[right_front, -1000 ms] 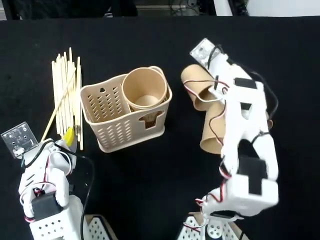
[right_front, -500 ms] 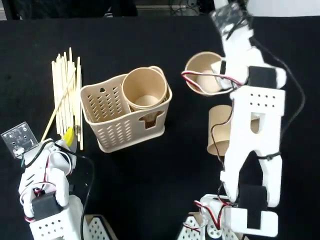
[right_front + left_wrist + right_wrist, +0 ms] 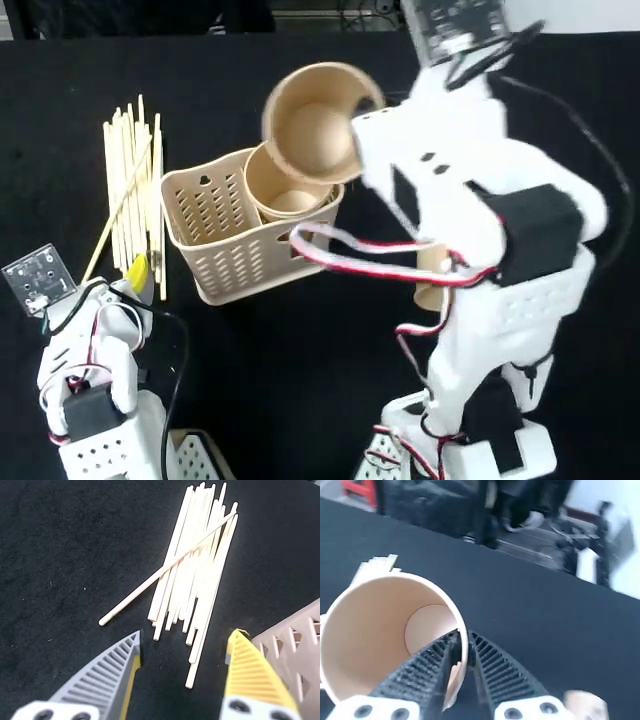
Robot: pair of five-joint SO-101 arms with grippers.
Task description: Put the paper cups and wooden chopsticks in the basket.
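Lifted cup [image 3: 312, 122] over basket [image 3: 215, 255], in right pincer [image 3: 464, 639].

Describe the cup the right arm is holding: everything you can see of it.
The held paper cup is plain tan and looks like thin paper, with a rolled rim and a flat round bottom visible through its open mouth. It is empty. It is held mouth up, somewhat tilted, above the rim of the basket, over a second cup standing inside. The right gripper pinches its wall at the rim, with one finger inside and one outside. Nothing else appears to touch it.
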